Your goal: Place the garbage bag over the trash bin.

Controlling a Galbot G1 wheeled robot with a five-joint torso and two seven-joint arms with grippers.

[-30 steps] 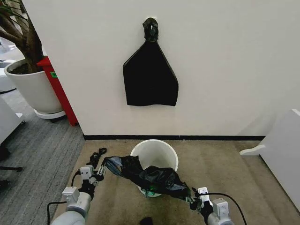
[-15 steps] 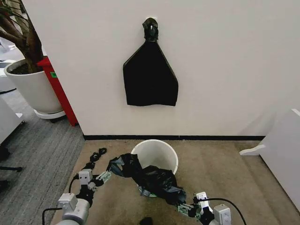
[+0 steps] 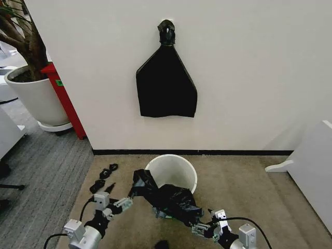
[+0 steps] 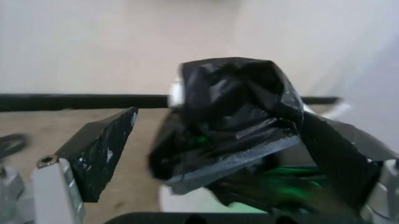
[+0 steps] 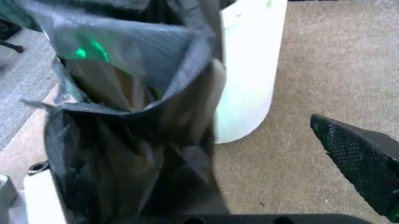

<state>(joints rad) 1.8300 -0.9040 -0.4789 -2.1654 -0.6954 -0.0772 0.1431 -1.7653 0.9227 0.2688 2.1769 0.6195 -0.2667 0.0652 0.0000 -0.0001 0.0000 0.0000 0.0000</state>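
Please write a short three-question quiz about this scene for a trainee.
1. True or false: the thin glossy black garbage bag covers the whole rim of the small round cream-white trash bin.
2. What hangs on the wall above the bin? A. a flat black bag with a knotted top; B. a red towel; C. a white bucket.
3. At which end of the garbage bag is each gripper?
Key: 1. False: the far rim is bare. 2. A. 3. Left gripper at its left end, right gripper at its right end.

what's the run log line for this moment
left gripper: open beside glossy black plastic garbage bag | right gripper: open at bag | bag: draped over near rim of cream-white round bin
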